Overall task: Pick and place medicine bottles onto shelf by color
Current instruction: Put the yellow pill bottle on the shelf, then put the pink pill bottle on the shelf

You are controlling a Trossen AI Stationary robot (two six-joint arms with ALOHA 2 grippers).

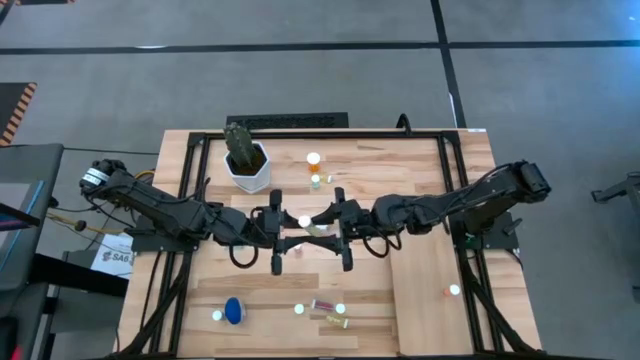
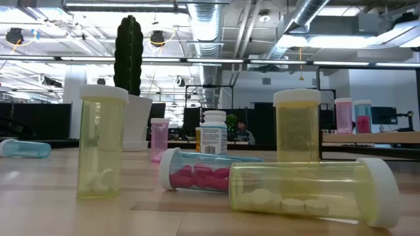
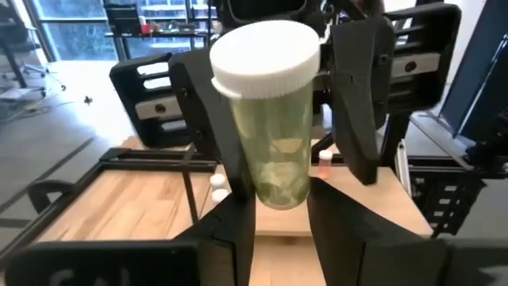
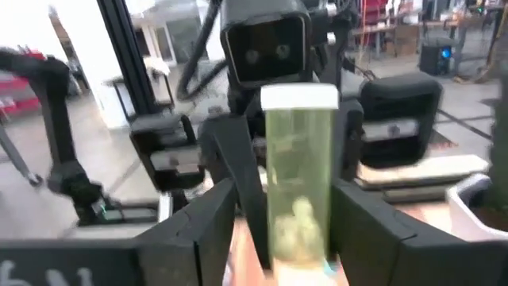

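Both arms (image 1: 170, 212) (image 1: 460, 205) outstretched, meeting mid-table.

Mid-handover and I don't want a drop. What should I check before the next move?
1. Left gripper shut on bottle: ok.
2. Right gripper open, fingers clear of the bottle: ok.
3. White cap seated on the bottle: ok.
4. Bare space on the shelf: ok.
5. Bottle's height above the table: cannot tell.
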